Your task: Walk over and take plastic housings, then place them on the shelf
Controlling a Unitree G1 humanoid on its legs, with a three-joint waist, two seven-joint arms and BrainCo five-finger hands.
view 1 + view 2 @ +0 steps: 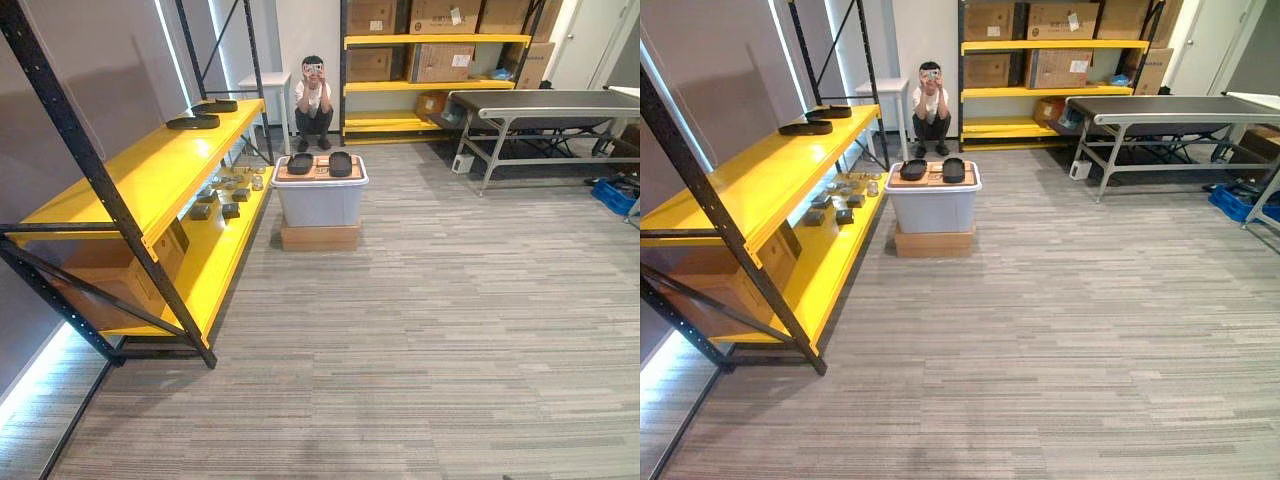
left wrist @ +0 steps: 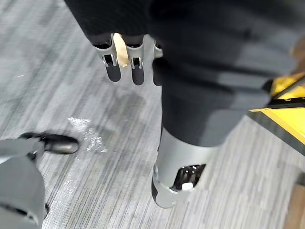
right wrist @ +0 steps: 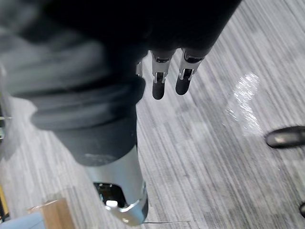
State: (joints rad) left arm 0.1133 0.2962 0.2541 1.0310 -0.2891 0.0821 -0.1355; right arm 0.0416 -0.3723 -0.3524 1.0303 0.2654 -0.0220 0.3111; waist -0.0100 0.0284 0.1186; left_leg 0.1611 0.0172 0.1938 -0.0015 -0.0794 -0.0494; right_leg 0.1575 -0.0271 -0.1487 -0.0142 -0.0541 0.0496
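Grey striped carpet (image 1: pixel 420 330) stretches ahead of us. Our left hand (image 2: pixel 113 71) and right hand (image 3: pixel 159 87) hang with loose fingers, holding nothing. Farther on, two dark housings (image 1: pixel 300 163) sit on a bin (image 1: pixel 320 203) beside the yellow shelf (image 1: pixel 150 175). If we drift left as we walk, we could clip the shelf frame.

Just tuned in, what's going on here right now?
Nothing is being handled yet. Two black housings lie on the lidded bin ahead, and two more sit on the top level of the yellow shelf to the left. The left hand and right hand hang open and empty over the carpet. A person crouches behind the bin.
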